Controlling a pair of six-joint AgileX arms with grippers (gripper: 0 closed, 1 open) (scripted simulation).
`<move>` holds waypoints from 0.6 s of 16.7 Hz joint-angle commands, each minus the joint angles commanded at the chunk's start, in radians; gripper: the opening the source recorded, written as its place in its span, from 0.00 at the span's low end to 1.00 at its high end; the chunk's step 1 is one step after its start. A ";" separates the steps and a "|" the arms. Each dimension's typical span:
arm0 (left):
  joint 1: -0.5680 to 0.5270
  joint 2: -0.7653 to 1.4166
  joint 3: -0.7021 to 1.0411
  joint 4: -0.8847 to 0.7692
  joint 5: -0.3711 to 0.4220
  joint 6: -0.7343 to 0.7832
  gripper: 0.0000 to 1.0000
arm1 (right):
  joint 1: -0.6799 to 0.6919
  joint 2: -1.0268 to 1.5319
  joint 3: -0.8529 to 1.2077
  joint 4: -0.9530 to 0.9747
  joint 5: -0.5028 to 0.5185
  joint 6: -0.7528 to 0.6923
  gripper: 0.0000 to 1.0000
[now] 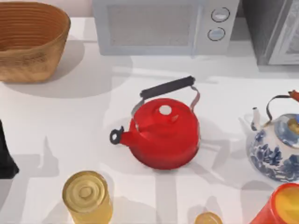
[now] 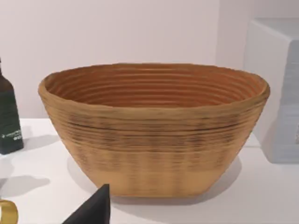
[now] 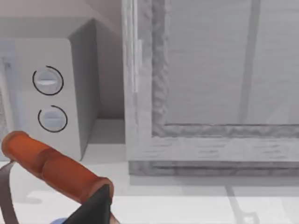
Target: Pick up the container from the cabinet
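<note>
Top view, table: a white table (image 1: 70,121) crowded with kitchenware; a red kettle (image 1: 163,133) with a black handle sits in the middle.
Top view, back row: a woven basket (image 1: 30,39) at the far left, a white microwave (image 1: 163,25) with two round knobs at the centre, and the cabinet (image 1: 273,30) in the far right corner, its framed door panel facing the table.
Top view, front and right: a yellow can (image 1: 87,197) near the front edge, a blue-and-white teapot (image 1: 275,151) at the right, and an orange cup (image 1: 280,205) in the front right corner.
Top view, left arm: a dark part of the left arm (image 1: 5,156) sits at the left edge, parked.
Left wrist view: the basket (image 2: 154,128) stands ahead, a dark bottle (image 2: 8,119) beside it; one dark tip of the left gripper (image 2: 91,210) shows, so I cannot tell whether it is released or clenched.
Right wrist view: the cabinet (image 3: 210,88) door looks shut, the microwave (image 3: 51,93) just beside it, and the teapot's orange handle (image 3: 51,170) close below; one dark tip of the right gripper (image 3: 96,207) shows, its state impossible to tell.
Container: likely behind the closed door.
Step in hand: judged the very start, the right arm facing the cabinet.
Next move: probably the door must be opened first, clearing the teapot handle.
</note>
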State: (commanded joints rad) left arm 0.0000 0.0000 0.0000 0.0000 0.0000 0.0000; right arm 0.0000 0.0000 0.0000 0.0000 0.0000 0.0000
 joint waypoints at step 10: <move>0.000 0.000 0.000 0.000 0.000 0.000 1.00 | 0.035 0.285 0.361 -0.082 0.048 0.004 1.00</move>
State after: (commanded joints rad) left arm 0.0000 0.0000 0.0000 0.0000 0.0000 0.0000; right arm 0.0345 0.2851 0.3612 -0.0823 0.0482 0.0041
